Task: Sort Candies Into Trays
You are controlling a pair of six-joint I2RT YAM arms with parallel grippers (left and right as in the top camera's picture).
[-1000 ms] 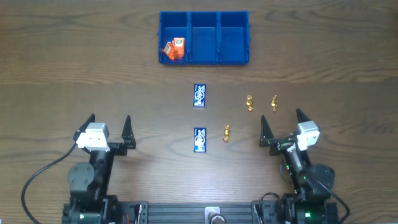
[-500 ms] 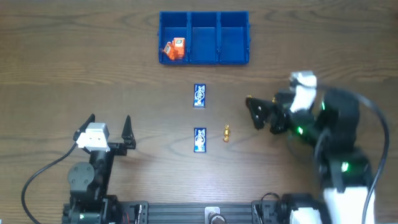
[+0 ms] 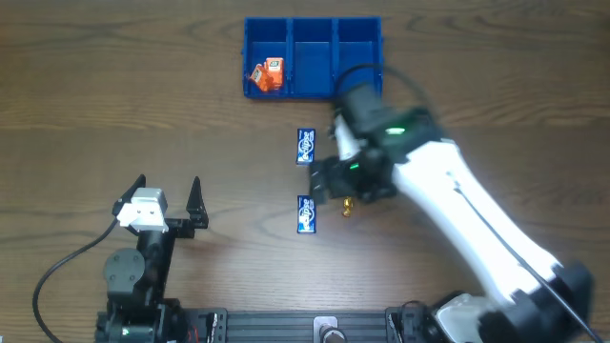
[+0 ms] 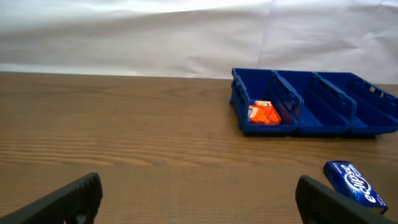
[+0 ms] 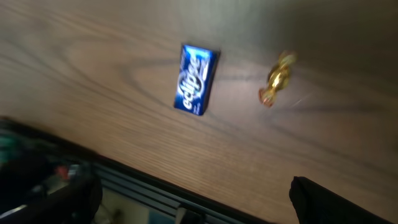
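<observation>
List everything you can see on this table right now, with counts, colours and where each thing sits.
tray: one, blue, three compartments, far side of the table.
orange candies: small pile, count unclear, orange, in the tray's left compartment.
candy packets: two, blue, on the table in a line on the near side of the tray.
wrapped candy: one, gold, just right of the nearer packet.
table: one, brown wood.
left gripper: one, black, open, near left, apart from the candies.
right gripper: one, black, open, above the nearer packet and the wrapped candy.

Left claw (image 3: 168,183) black; white wrist block (image 3: 143,206); black cable (image 3: 65,273).
</observation>
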